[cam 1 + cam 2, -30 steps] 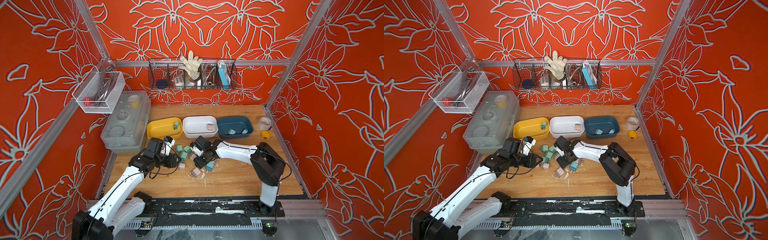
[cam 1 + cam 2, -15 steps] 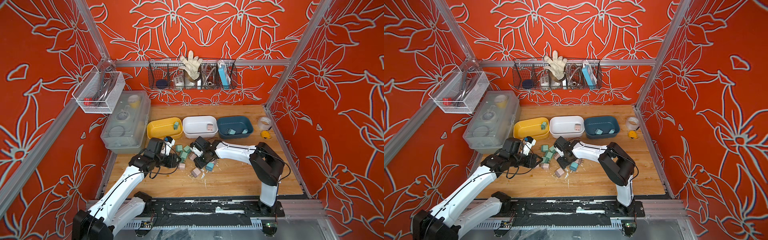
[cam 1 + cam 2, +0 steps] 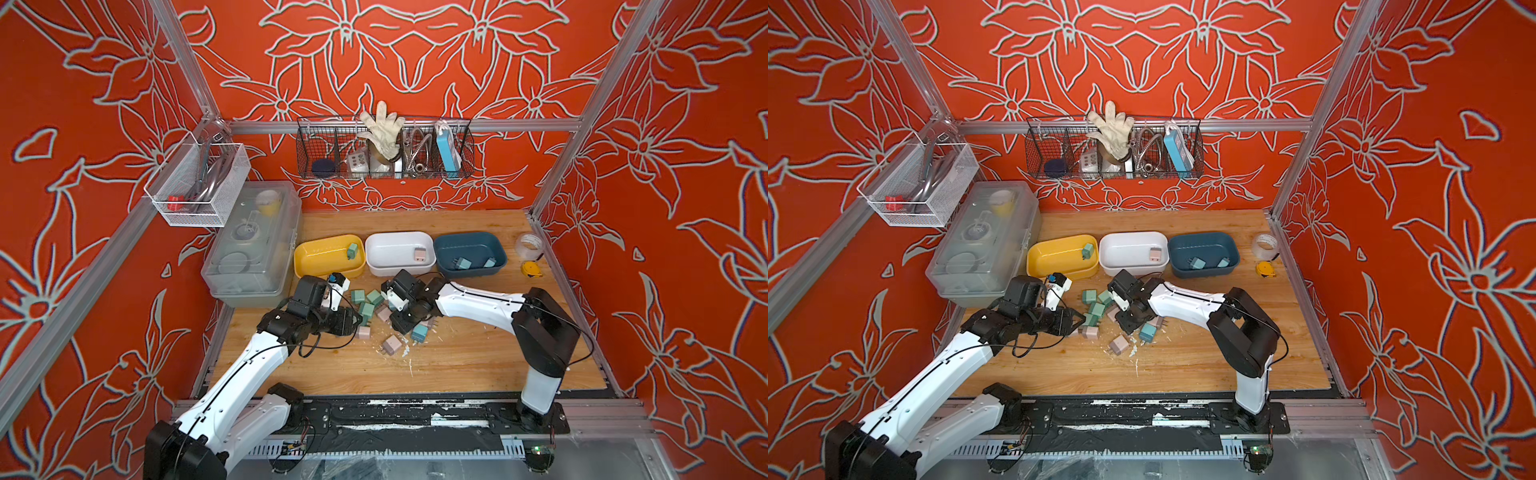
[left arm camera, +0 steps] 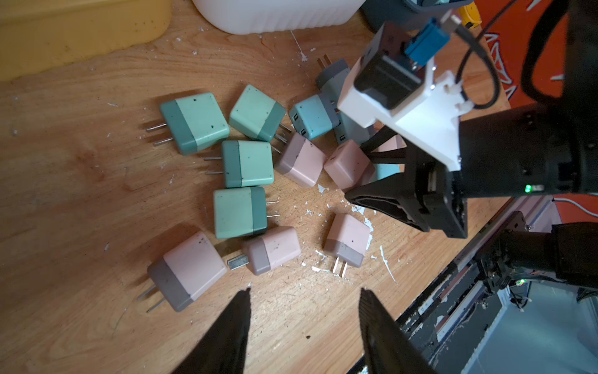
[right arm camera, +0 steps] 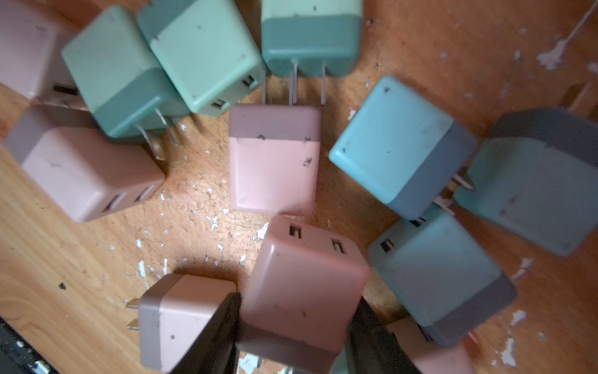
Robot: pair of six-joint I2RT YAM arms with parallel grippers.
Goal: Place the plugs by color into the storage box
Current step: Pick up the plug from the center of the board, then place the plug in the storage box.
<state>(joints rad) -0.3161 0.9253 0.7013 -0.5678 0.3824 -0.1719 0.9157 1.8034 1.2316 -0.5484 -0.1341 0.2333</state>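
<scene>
Pink plug [image 5: 304,285]: pinched between the fingers of right gripper [image 5: 297,299], amid loose plugs [image 3: 368,309] on table [image 3: 457,365]. Left gripper [image 4: 304,290]: jaws spread, empty, over bare wood beside the pile. Beyond both grippers: yellow bin [image 3: 309,254], white bin [image 3: 390,241], blue bin [image 3: 461,241], each holding plugs.

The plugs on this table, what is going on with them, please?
Two robot arms are sorting plugs by color into three tubs. The right end effector is clamped on a pink plug in the pile. The left end effector hangs open and empty over the table beside it. The yellow tub holds a green plug, the white tub another pink plug, the blue tub two blue plugs. Most lie unsorted.
</scene>
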